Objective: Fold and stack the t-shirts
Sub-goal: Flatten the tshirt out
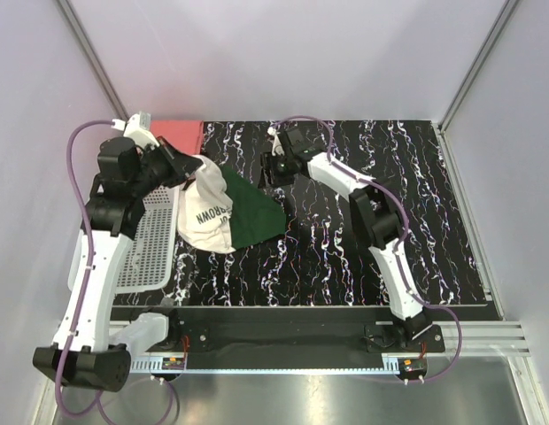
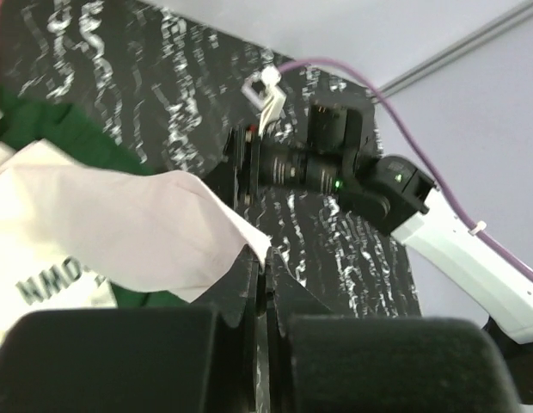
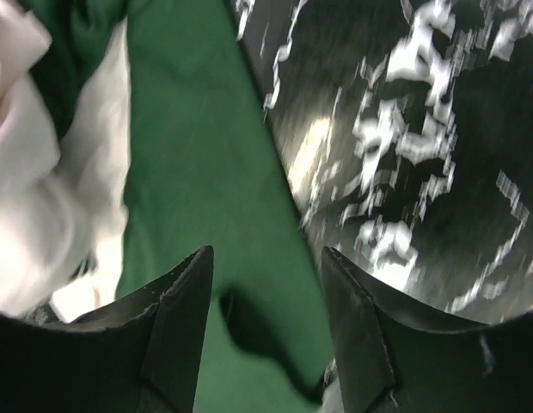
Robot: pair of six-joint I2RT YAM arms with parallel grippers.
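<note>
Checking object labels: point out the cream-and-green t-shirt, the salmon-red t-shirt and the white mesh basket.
cream-and-green t-shirt [image 1: 197, 233]: top view, cream chest by the lettering.
salmon-red t-shirt [image 1: 179, 133]: top view, its exposed far corner.
white mesh basket [image 1: 150, 248]: top view, bare mesh side.

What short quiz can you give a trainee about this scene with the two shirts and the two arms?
1. Choose one. What do the left jaws hold?
A) the red shirt
B) an edge of the cream shirt
C) nothing
2. True or false: the right jaws are shut on the green part of the cream shirt.
3. Fill in the word: the red shirt lies at the far ___ corner of the table.

Key
1. B. The left jaws are shut on the cloth.
2. False. The right jaws stand open and hold nothing.
3. left
</note>
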